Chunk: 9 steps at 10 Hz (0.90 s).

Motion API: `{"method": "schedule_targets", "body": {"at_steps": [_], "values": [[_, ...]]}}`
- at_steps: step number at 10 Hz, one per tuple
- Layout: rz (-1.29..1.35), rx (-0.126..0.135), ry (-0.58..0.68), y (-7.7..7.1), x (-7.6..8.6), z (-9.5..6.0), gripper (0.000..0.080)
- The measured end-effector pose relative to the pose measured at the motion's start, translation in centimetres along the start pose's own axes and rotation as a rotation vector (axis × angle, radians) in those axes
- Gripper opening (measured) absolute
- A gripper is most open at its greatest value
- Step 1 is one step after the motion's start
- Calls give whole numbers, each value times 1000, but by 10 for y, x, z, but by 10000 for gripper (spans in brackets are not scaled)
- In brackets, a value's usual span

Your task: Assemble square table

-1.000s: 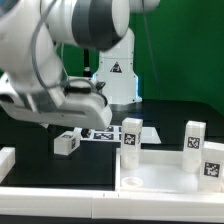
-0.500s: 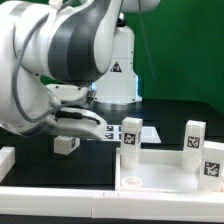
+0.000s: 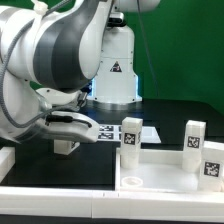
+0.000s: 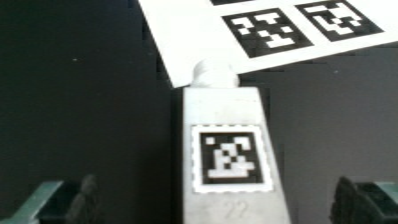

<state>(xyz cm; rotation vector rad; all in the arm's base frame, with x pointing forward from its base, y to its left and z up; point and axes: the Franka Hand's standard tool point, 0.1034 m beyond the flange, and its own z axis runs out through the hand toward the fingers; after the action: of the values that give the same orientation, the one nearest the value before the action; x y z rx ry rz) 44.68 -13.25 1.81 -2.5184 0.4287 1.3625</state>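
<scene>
The white square tabletop point(image 3: 160, 168) lies at the exterior view's right front with three tagged legs standing on it: one point(image 3: 131, 133) at its left, two point(image 3: 194, 137) point(image 3: 212, 160) at its right. A fourth loose leg point(image 3: 66, 145) lies on the black table under my arm. In the wrist view this leg point(image 4: 224, 150) lies lengthwise between my fingers point(image 4: 54, 200), tag up, peg end toward the marker board. My gripper point(image 4: 217, 205) is open around it, with gaps on both sides.
The marker board point(image 4: 267, 30) lies just beyond the leg's peg end; it also shows in the exterior view point(image 3: 108, 131). A long white rail point(image 3: 60, 196) runs along the front edge. The robot base point(image 3: 115, 70) stands behind.
My arm has swung down and toward the exterior view's left, covering more of the lying leg. The tabletop and standing legs have not moved.
</scene>
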Motion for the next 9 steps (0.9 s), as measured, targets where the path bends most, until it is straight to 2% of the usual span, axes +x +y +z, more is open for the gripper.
{"method": "schedule_targets", "body": {"at_steps": [2, 3, 4, 5, 6, 9], "values": [[1, -1, 8, 1, 2, 1, 649], [1, -1, 8, 1, 2, 1, 522], [2, 0, 7, 2, 2, 1, 522], [2, 0, 7, 2, 2, 1, 370], [2, 0, 7, 2, 2, 1, 284], [-1, -2, 33, 1, 2, -5, 284]]}}
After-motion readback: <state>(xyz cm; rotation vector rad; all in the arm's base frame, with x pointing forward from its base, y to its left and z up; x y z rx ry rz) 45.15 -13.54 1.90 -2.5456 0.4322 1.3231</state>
